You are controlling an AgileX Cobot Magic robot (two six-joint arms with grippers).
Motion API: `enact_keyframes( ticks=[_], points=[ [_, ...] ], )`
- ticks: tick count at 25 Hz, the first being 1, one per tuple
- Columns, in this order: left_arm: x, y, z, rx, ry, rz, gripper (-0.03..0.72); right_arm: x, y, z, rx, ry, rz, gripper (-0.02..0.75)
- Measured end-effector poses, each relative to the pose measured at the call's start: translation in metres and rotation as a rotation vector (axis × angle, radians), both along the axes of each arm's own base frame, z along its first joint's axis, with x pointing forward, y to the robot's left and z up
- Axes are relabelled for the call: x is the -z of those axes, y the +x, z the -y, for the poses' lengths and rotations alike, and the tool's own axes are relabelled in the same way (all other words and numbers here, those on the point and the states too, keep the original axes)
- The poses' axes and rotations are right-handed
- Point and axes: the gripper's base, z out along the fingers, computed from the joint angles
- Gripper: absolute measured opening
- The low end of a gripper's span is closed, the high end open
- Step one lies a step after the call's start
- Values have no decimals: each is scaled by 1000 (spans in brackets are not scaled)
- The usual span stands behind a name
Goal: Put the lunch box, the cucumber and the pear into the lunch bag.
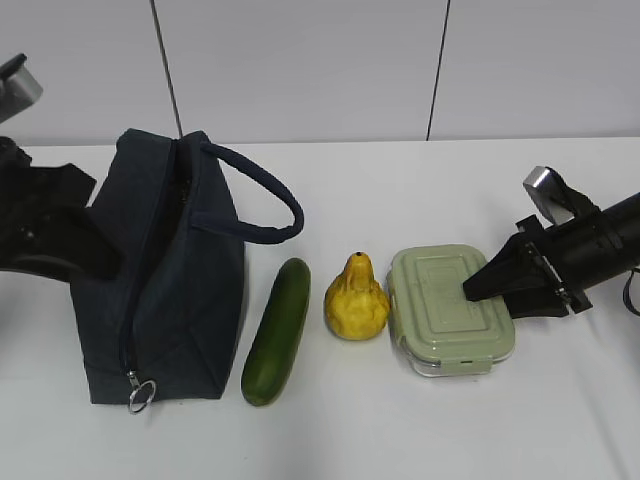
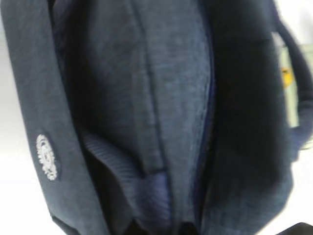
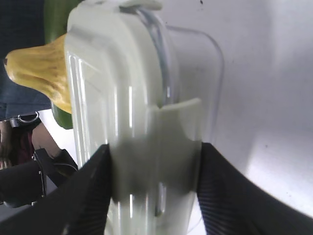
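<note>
On the white table (image 1: pixel 400 440), from left to right, stand the dark navy fabric lunch bag (image 1: pixel 165 290) with looped handles, the long dark green cucumber (image 1: pixel 277 331), the small bumpy yellow pear (image 1: pixel 356 299) and the clear glass lunch box (image 1: pixel 450 310) with its sage-green clip lid. The right gripper (image 3: pixel 154 188) pinches the lunch box's right end, one finger on each side. The left gripper (image 1: pixel 75 235) sits against the bag's left side; I cannot tell how its jaws stand.

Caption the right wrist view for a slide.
Right gripper closed on the lunch box, pear just beyond it.
</note>
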Motion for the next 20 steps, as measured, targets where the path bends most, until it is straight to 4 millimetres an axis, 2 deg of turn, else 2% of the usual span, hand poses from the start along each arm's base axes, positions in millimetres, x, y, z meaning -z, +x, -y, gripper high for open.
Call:
enact_keyframes(
  ticks=[2, 5, 10, 15, 20],
  points=[
    [6, 2, 1, 1, 25, -20, 73, 0, 0, 0, 0, 0, 0, 386],
    [8, 5, 1, -7, 32, -17, 16, 0, 0, 0, 0, 0, 0, 386],
    [-2, 12, 5, 5, 32, 44, 3, 0, 0, 0, 3, 2, 0, 386],
    [-21, 14, 27, 89, 26, 121, 3, 0, 1, 0, 6, 6, 1, 386],
    [-22, 9, 43, 167, 73, 151, 2, -1, 1, 0, 8, 7, 2, 386]
  ],
)
